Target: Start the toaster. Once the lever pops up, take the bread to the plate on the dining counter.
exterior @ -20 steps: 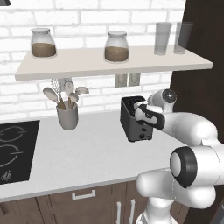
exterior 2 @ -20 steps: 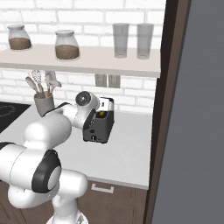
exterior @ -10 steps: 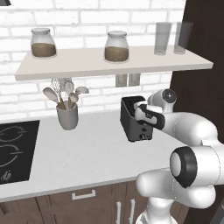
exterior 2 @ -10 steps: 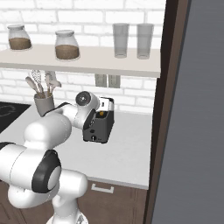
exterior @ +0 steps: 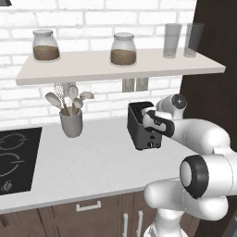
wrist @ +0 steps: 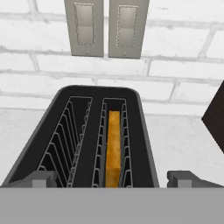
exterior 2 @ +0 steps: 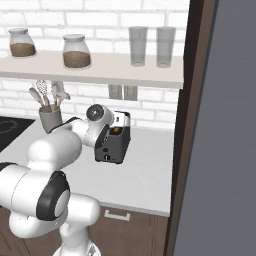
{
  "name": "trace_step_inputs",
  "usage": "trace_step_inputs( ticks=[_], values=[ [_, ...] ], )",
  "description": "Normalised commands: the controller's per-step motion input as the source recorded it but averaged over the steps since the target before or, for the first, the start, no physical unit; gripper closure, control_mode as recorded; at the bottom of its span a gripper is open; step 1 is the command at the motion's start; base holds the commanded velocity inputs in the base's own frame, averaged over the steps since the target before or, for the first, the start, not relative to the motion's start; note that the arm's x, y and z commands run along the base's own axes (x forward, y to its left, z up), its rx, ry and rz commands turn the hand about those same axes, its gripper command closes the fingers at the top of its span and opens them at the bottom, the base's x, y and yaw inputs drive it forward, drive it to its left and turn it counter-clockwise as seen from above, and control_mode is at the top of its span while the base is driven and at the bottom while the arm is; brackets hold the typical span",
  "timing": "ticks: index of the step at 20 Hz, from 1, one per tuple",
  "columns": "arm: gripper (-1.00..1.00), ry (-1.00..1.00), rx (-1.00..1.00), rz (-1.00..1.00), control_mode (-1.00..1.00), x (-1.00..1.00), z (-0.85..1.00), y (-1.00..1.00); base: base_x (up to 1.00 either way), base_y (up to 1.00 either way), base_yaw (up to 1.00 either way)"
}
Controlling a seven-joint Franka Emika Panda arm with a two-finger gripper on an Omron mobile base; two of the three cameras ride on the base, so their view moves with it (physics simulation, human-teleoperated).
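Here the end effector (wrist: 112, 178) hangs spread wide over the toaster (wrist: 87, 135), bread (wrist: 113, 146) in its right slot, mid-frame.

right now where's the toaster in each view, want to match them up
Left base view: toaster right of centre on the worktop, the arm reaching over it.
Right base view: toaster centre-left, partly behind the arm.
Hand view: toaster lower centre, seen from above, bread in its right slot.
Shared landmark: the two wall light switches above it.
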Motion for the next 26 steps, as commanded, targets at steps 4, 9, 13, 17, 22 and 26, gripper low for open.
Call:
trace_step_inputs(
  ticks=[4, 9, 13, 17, 22, 26],
  values=[
    [-1.00, 0.00, 0.00, 0.00, -1.00, 0.00, 0.00, 0.00, 0.00, 0.00, 0.00],
    [-1.00, 0.00, 0.00, 0.00, -1.00, 0.00, 0.00, 0.00, 0.00, 0.00, 0.00],
    [-1.00, 0.00, 0.00, 0.00, -1.00, 0.00, 0.00, 0.00, 0.00, 0.00, 0.00],
    [-1.00, 0.00, 0.00, 0.00, -1.00, 0.00, 0.00, 0.00, 0.00, 0.00, 0.00],
    [-1.00, 0.00, 0.00, 0.00, -1.00, 0.00, 0.00, 0.00, 0.00, 0.00, 0.00],
    [-1.00, 0.00, 0.00, 0.00, -1.00, 0.00, 0.00, 0.00, 0.00, 0.00, 0.00]
  ],
)
